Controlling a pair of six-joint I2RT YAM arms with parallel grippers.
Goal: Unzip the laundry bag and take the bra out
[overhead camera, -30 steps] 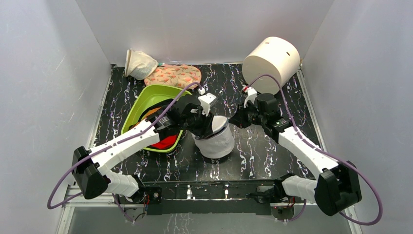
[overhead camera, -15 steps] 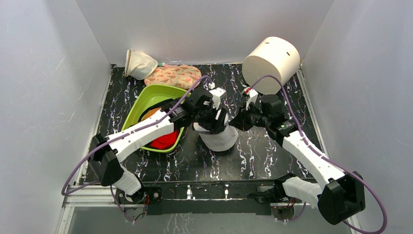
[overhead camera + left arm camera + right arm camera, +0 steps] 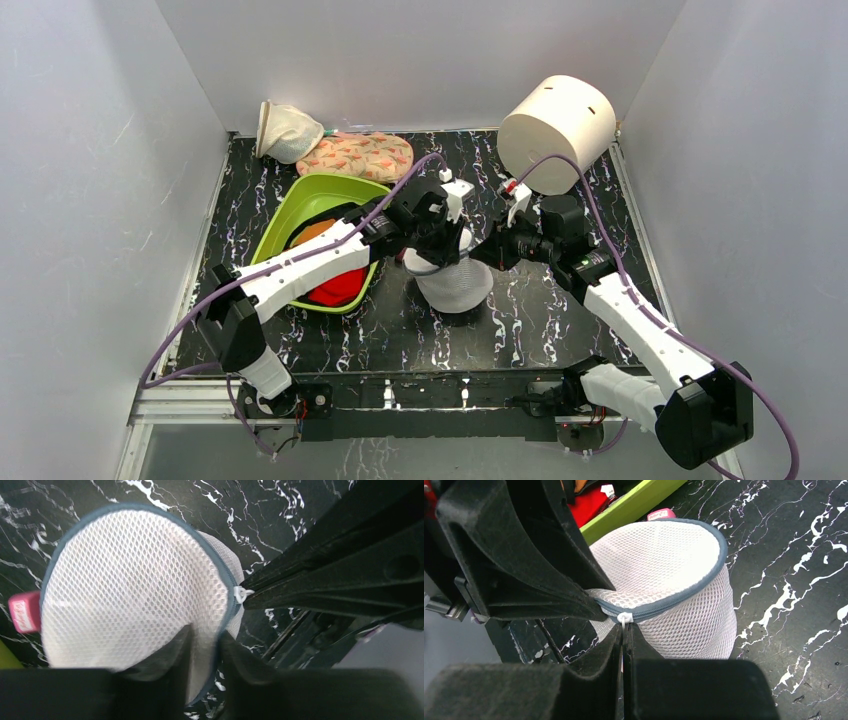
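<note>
Round white mesh laundry bag with a blue-grey zip rim (image 3: pixel 456 283) sits mid-bench (image 3: pixel 540 325), right between the two hands, just beside a lime-green plastic tub (image 3: pixel 300 200). Bag is zipped; the bra can't be seen through the mesh.

Right hand (image 3: pixel 624 632) is closed, and the small white zip pull (image 3: pixel 625 617) runs straight into its fingertips. The pull sits on the bag's right-facing rim, so the task's thing lies directly ahead of this hand, touching it.

Left hand (image 3: pixel 202 642) comes in from the bag's upper left. Its fingers (image 3: pixel 172 647) straddle the rim with the mesh wall between them, narrow gap. Reads as a pinch on the bag, bracing it.

Key relation: the zip line has no straight axis. It curves round the rim, away from the pull on both sides (right wrist view). The right hand holds the pull and the left holds the rim further round. Judgement: the next move is the right hand dragging the pull along that curve while the left anchors. A straight tug would likely tip the bag rather than open it.
</note>
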